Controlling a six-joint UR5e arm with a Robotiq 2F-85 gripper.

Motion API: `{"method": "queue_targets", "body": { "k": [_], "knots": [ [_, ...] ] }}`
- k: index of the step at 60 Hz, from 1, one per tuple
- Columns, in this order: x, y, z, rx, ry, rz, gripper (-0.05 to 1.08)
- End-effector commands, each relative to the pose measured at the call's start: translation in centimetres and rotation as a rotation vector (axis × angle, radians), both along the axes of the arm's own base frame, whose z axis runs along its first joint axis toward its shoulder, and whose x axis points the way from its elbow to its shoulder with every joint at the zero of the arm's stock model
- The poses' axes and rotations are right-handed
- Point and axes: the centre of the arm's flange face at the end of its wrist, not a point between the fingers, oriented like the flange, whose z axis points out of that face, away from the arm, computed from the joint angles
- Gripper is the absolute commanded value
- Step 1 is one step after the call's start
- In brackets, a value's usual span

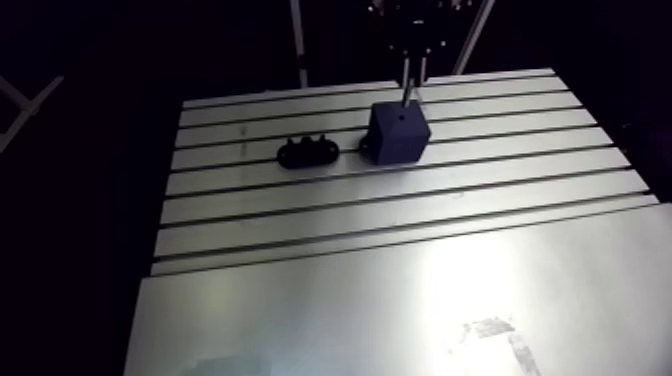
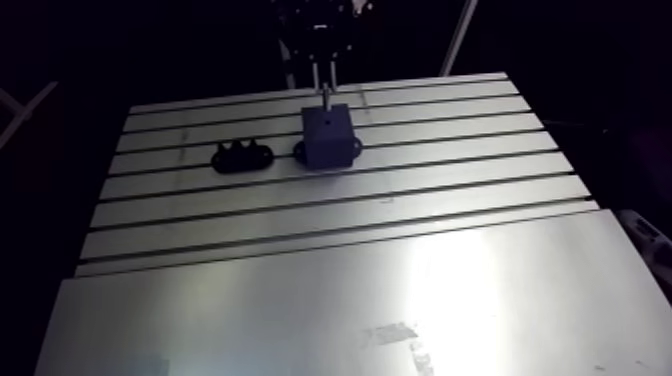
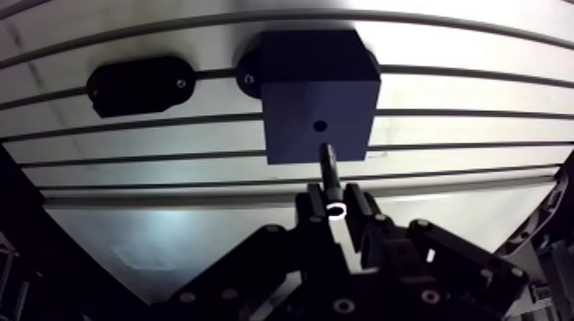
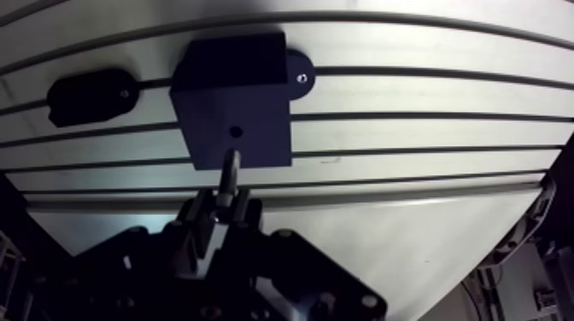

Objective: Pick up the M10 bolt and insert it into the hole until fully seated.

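Up at the far part of the slotted bench point(image 1: 400, 260) stands one dark block point(image 3: 299, 94). Its top face carries a single small round hole point(image 3: 320, 125). The hole shows as an open dark dot, with nothing seated in it. A rounded foot with a screw sticks out from the block's base on the left. Further left, apart from the block, lies one flat dark oval holder point(image 3: 137, 85). The arm view shows small bumps on top of the holder, too dim to count with certainty.

One bolt point(image 3: 329, 166) is in view. The hand point(image 3: 335, 203) pinches it between its two fingers, which are pressed against the upper end. The shank points down toward the block. In the wrist view the bolt's tip lies over the block's top face, just on the near side of the hole and not in it. Whether the tip touches the face cannot be told. In the arm view the hand hangs directly above the block.
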Motion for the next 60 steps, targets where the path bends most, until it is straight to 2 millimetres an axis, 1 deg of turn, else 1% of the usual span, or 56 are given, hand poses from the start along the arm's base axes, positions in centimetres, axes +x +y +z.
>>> {"method": "queue_targets", "body": {
  "k": [1,25,29,32,60],
  "knots": [
    [0.0,0.01,-0.44,0.0,-0.007,0.001,1.08],
    [0.03,0.01,-0.52,0.0,-0.008,0.001,1.08],
    [0.0,0.01,-0.61,0.0,-0.008,0.001,1.08],
    [-0.09,0.11,-1.16,-0.002,-0.016,-0.001,1.08],
    [-0.05,-0.08,-1.36,-0.003,-0.021,0.002,1.08]
  ]
}}
